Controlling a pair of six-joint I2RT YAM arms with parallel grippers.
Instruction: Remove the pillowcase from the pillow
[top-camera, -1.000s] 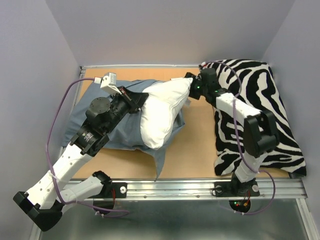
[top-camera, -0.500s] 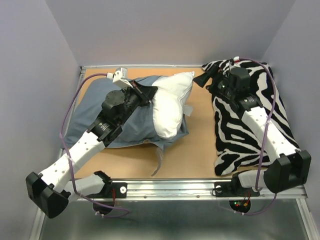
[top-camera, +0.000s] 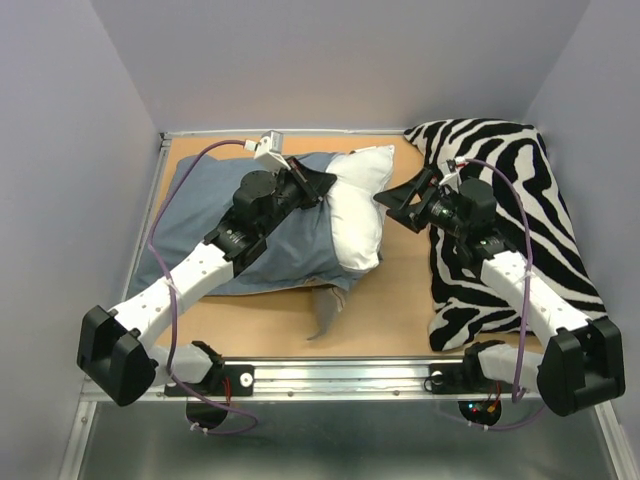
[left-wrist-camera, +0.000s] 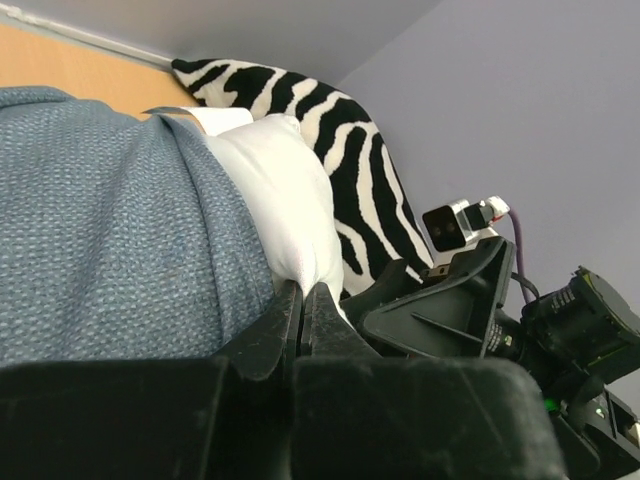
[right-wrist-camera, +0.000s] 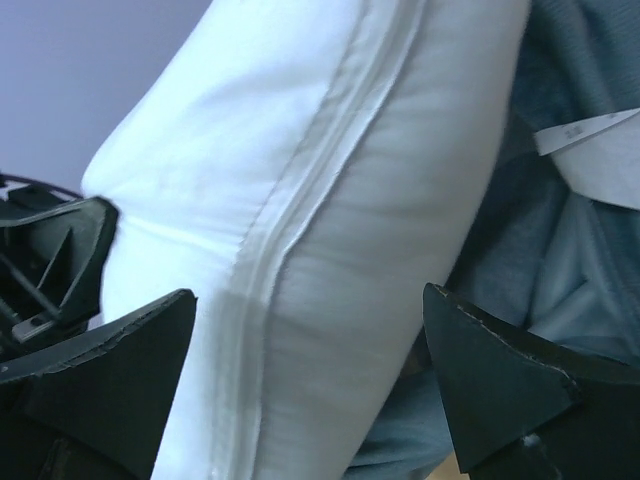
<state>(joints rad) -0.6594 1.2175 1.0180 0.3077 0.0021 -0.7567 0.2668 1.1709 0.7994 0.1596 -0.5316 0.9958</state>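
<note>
Slate-blue cloth covers most of the pillow (top-camera: 358, 205) in the overhead view. The pillowcase (top-camera: 250, 225) lies across the left half of the table (top-camera: 400, 290), and only the pillow's white right end pokes from its mouth, near the zebra-striped cushion (top-camera: 520, 190). The left gripper (top-camera: 322, 185) sits at that mouth, and the right gripper (top-camera: 395, 208) faces the bare end, just beside it. From the left wrist, the jaws are pressed together just where blue weave meets white (which cloth they pinch cannot be made out). From the right wrist, the jaws stand wide apart on either side of the pillow's seamed edge, holding nothing, with blue folds and a white label (right-wrist-camera: 600, 140) close behind. The likely trouble: if the right jaws close too deep, they could catch the case's hem along with the pillow, and a pull would drag the whole bundle. A shallow bite on soft filling may slip. The case looks limp, coarse-woven and rumpled, with a loose flap trailing toward the near edge; the pillow looks plump and smooth.
</note>
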